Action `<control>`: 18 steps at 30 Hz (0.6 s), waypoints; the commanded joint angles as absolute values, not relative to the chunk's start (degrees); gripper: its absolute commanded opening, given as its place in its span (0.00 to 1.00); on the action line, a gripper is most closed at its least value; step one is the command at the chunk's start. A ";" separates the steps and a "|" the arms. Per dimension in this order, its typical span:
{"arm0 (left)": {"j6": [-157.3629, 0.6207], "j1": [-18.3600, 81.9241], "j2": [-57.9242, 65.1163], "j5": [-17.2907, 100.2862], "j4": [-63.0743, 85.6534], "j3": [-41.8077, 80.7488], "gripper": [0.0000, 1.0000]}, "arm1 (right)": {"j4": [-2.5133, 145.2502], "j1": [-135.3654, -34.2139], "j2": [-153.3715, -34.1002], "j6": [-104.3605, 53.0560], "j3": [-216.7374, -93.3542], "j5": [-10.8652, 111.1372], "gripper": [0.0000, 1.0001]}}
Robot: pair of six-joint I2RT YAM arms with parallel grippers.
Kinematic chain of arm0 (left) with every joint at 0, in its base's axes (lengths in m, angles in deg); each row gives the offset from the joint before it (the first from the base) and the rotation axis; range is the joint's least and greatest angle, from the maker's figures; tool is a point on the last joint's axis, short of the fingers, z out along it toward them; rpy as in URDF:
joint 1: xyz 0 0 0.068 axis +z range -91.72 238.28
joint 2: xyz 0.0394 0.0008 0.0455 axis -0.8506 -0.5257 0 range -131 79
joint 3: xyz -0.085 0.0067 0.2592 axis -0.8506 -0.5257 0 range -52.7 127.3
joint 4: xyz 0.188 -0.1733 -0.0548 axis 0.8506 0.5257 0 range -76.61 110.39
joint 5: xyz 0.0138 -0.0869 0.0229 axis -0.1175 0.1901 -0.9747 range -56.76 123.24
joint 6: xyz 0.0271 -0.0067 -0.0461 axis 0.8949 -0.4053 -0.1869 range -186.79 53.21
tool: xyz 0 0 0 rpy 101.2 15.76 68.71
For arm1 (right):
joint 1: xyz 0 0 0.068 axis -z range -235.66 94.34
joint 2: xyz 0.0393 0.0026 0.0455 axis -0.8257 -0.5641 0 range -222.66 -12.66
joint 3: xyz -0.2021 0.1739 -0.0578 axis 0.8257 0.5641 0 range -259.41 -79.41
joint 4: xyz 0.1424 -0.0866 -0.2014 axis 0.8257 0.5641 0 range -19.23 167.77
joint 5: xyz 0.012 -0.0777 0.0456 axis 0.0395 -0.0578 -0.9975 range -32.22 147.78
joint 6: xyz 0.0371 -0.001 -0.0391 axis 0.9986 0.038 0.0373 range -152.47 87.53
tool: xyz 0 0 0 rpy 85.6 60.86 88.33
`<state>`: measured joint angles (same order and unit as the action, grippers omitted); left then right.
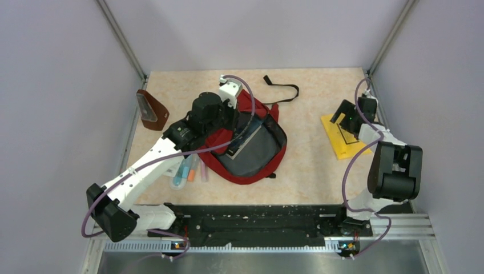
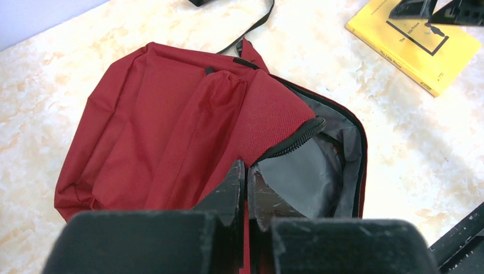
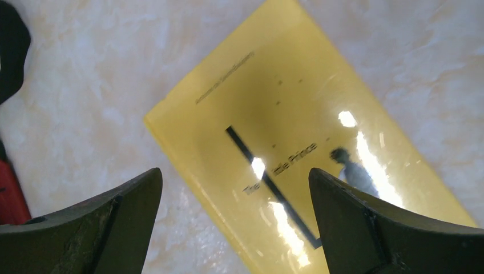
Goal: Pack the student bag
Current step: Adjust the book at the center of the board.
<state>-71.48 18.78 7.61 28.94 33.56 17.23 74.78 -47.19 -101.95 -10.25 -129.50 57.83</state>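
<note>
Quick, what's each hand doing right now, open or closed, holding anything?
Left hand: closed, pinching the student bag by its red flap.
Right hand: open, empty, over the yellow book.

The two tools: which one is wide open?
The right tool, jaws spread above the yellow book; the left tool is pinched shut on the flap of the dark-red backpack.

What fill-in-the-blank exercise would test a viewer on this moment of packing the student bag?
1. The right tool hangs, jaws wide, over a ____ book.
2. The student bag lies with its main compartment ____, grey inside showing.
3. The left tool is ____ on the bag's red fabric.
Missing words: yellow; open; shut.
</note>
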 commanded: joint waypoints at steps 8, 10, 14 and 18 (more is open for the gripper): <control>-72.81 19.34 7.13 30.16 30.66 17.65 0.00 | 79.13 -38.51 -111.51 -15.94 -139.71 58.09 0.96; -72.81 19.43 7.05 30.24 30.71 17.67 0.00 | 79.26 -37.96 -112.33 -16.00 -139.79 58.10 0.96; -73.02 19.39 6.93 30.55 30.72 17.77 0.00 | 79.85 -37.91 -113.28 -16.30 -139.86 56.62 0.94; -73.29 19.43 7.04 31.10 30.79 17.80 0.00 | 80.90 -37.93 -113.85 -16.58 -139.86 53.97 0.92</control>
<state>-72.53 19.19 7.10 29.99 33.56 17.23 78.06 -38.23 -112.42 -15.87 -138.39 57.55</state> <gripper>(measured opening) 0.013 0.933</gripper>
